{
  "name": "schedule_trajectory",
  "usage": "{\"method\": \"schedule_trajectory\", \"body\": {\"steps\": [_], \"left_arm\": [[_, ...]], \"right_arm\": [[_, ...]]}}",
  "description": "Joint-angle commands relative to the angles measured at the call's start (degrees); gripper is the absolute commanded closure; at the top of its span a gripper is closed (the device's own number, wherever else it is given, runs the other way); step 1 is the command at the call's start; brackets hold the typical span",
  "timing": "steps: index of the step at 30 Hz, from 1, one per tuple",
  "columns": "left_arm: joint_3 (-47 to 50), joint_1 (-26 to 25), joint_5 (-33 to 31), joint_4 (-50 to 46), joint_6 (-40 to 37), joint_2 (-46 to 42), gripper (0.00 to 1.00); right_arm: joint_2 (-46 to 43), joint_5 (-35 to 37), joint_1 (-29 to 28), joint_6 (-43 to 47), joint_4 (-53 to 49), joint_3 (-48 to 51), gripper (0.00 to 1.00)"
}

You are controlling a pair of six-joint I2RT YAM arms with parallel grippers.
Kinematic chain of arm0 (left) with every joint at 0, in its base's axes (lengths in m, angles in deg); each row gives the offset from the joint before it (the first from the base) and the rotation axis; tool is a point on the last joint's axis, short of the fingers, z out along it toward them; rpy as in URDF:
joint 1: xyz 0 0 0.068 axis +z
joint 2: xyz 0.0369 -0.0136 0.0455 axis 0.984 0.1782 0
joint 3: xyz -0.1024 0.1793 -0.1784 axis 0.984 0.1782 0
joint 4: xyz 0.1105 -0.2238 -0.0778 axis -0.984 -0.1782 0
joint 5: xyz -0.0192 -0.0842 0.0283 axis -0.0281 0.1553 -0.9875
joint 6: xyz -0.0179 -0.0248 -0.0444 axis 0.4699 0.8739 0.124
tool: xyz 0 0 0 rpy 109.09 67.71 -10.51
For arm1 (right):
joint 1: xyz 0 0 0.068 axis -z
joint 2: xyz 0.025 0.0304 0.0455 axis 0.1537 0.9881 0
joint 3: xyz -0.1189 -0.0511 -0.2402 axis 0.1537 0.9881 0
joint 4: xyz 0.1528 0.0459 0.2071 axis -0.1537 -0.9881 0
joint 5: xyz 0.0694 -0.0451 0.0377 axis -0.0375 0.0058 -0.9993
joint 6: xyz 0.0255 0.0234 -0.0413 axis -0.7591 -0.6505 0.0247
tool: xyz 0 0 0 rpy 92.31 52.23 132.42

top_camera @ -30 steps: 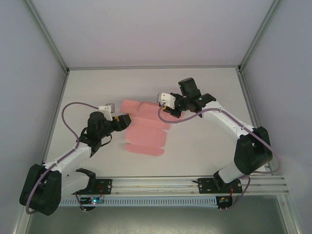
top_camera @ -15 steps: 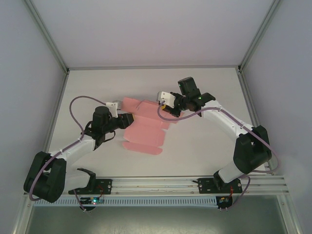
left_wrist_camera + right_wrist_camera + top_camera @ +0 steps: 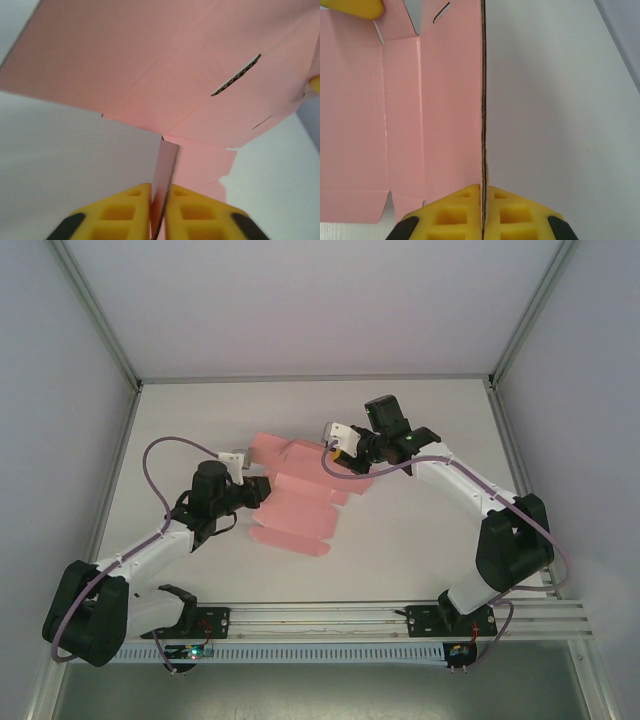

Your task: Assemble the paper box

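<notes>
Top external: the paper box is held opened out over the table, with the left tool at its left edge and the right tool at its right edge.
Left wrist: the left tool is pinching a thin flap of the paper box.
Right wrist: the right tool is clamping an edge-on panel of the paper box.

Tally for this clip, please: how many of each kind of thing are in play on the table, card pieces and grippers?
Pink box sheet: 1
Grippers: 2, left gripper and right gripper, each shut on an edge of the sheet
Total: 3
</notes>
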Motion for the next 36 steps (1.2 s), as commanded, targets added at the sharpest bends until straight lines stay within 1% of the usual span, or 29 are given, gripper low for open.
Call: {"method": "schedule_trajectory", "body": {"steps": [1, 4, 9, 11, 15, 17, 20, 23, 24, 26, 29, 36], "left_arm": [[-1.3, -1.44, -2.2, -0.29, -2.53, 0.22, 0.92], [-2.96, -4.42, -6.79, -1.56, -5.4, 1.36, 0.96], [-7.25, -12.99, -21.17, -6.32, -12.43, 3.92, 0.97], [-9.37, -14.69, -24.64, -7.96, -13.38, 5.93, 0.98], [-13.75, -18.03, -33.13, -10.72, -14.0, 12.01, 1.0], [-15.79, -20.25, -37.46, -10.79, -14.91, 15.63, 1.0], [-18.47, -24.35, -41.49, -10.18, -17.42, 20.26, 1.0], [-20.62, -26.97, -40.61, -9.41, -18.14, 23.25, 1.0], [-21.3, -27.15, -39.22, -9.21, -17.87, 24.16, 1.0], [-22.45, -27.32, -38.76, -8.32, -15.93, 26.19, 1.0], [-24.9, -27.41, -40.61, -9.08, -12.82, 29.27, 1.0], [-28.79, -28.06, -41.93, -10.99, -10.1, 34.24, 1.0]], "right_arm": [[0.6, -0.62, -0.18, -1.02, -1.34, -1.52, 1.0], [0.84, 0.96, -1.17, -0.92, -1.49, -1.22, 1.0], [1.39, 5.83, -2.94, -2.7, -0.18, -0.9, 1.0], [1.4, 8.85, -4.28, -2.72, 0.47, -0.43, 1.0], [-0.18, 15.89, -7.7, -1.67, 5.6, 3.73, 1.0], [-0.69, 16.42, -8.67, -2.48, 6.9, 4.72, 1.0], [-0.19, 17.15, -9.38, -4.25, 6.84, 4.61, 1.0], [0.37, 19.9, -10.38, -3.58, 6.78, 4.73, 1.0], [0.58, 20.28, -10.55, -3.79, 6.91, 4.71, 1.0], [0.77, 19.94, -10.65, -4.24, 7.19, 4.98, 1.0], [0.86, 19.94, -11.21, -4.58, 8.12, 5.82, 1.0], [1.51, 20.78, -12.76, -4.96, 9.08, 6.85, 1.0]]}}
